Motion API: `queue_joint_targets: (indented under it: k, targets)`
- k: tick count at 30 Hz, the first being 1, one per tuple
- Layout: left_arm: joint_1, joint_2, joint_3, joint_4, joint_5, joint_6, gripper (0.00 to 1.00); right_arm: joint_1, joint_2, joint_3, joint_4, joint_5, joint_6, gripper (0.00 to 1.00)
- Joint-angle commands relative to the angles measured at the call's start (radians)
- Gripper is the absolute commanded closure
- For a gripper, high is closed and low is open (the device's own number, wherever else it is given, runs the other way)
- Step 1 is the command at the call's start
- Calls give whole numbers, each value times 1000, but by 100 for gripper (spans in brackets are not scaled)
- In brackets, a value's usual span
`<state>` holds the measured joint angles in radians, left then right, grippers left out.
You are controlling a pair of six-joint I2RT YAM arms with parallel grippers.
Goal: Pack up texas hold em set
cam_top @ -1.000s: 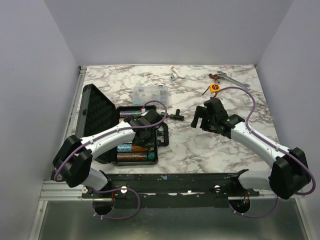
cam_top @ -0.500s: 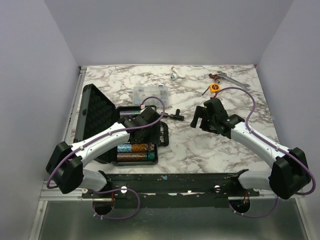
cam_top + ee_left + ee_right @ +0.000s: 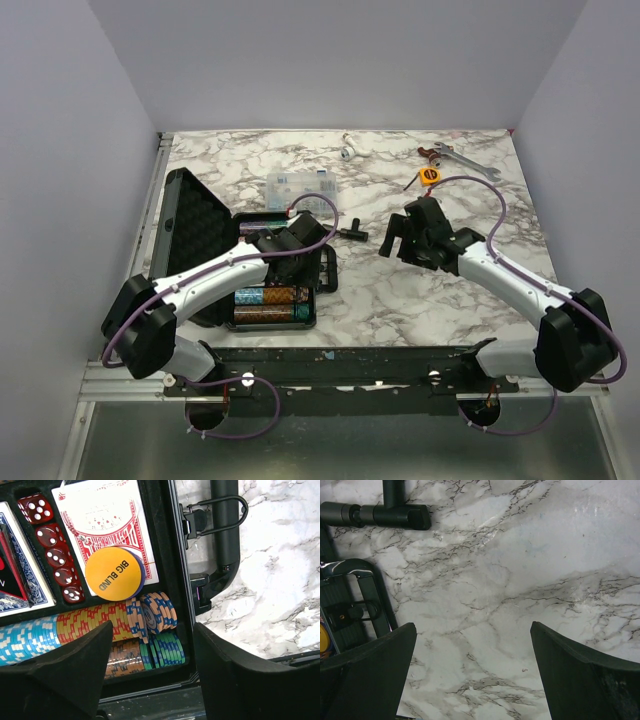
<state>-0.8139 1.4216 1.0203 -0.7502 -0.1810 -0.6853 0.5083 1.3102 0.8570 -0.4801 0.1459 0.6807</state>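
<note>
The black case of the texas hold em set lies open at the left, lid raised on the left and tray to its right. In the left wrist view the tray holds rows of multicoloured chips, a red card deck, a blue deck, red dice and a yellow "BIG BLIND" button resting on the red deck. My left gripper hovers open above the chip rows, holding nothing. To the right of the case, my right gripper stands open over bare marble.
The case handle sticks out on the tray's right side. A black T-shaped tool lies between case and right gripper. Behind are a clear compartment box, a yellow tape measure, a wrench and a small metal part.
My left gripper has drawn back from the chip rows toward the far side of the tray and its jaws have spread. The right gripper has barely moved.
</note>
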Motion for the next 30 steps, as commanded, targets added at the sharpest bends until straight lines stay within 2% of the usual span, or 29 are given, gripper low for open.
queue_joint_targets:
  k: [1, 4, 7, 17, 21, 30]
  targets:
    - [-5, 16, -3, 6, -25, -9, 34, -4, 17, -12, 5, -18, 12, 2]
    - [-11, 40, -3, 8, -21, -20, 32, -4, 28, -11, 8, -23, 11, 2]
    - [-12, 53, -8, 12, -25, -27, 46, -4, 34, -9, 8, -28, 10, 2]
    - [-14, 71, -26, 18, -31, -34, 46, -4, 46, -15, 15, -38, 8, 3]
    - [-16, 76, -35, 17, -32, -32, 49, -4, 47, -18, 15, -42, 8, 3]
    - [-20, 92, -52, -6, -39, -19, 50, -4, 55, -22, 26, -51, 11, 3]
